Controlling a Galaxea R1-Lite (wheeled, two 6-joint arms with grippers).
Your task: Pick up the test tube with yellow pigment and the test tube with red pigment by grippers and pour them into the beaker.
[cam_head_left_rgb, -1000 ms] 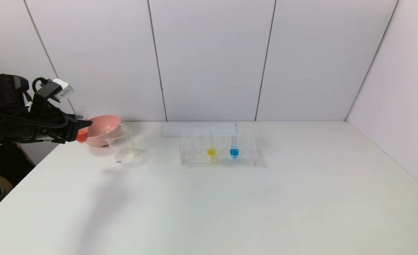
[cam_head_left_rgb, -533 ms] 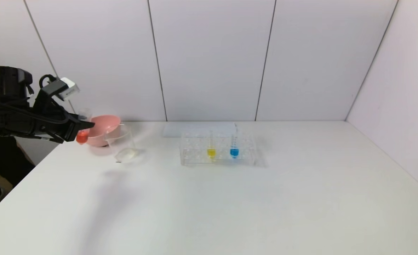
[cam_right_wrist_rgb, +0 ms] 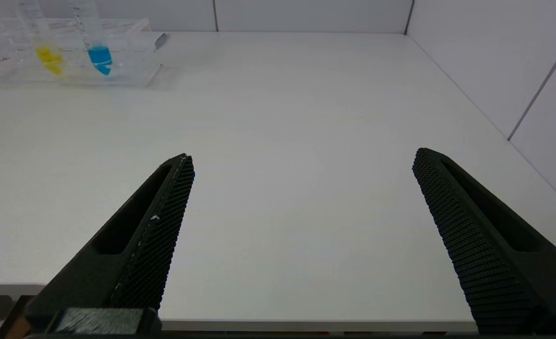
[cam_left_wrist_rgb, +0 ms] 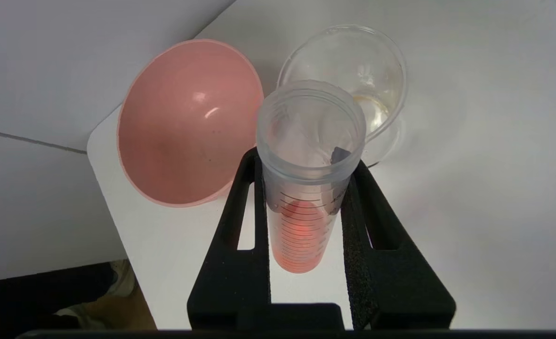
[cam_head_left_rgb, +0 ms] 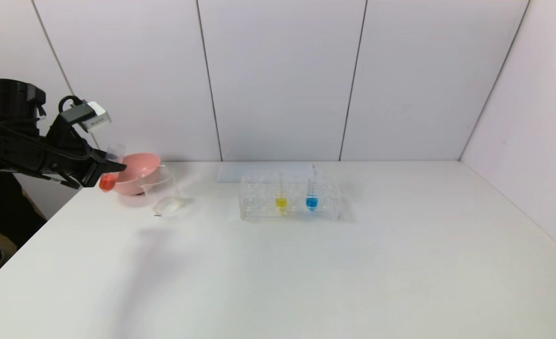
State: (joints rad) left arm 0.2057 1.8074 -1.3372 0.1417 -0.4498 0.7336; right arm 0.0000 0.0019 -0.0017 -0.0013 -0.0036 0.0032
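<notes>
Left gripper (cam_left_wrist_rgb: pixel 306 188): clamped on red test tube (cam_left_wrist_rgb: pixel 301 226), just beside beaker (cam_left_wrist_rgb: pixel 376 70).
Right gripper (cam_right_wrist_rgb: pixel 301 165): spread apart, above tabletop (cam_right_wrist_rgb: pixel 282 117).

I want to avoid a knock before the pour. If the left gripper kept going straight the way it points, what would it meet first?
Probably the clear beaker: the left gripper, shut on the red-pigment tube, points at its near rim. The pink bowl sits just beside that line; depth is unclear.
</notes>
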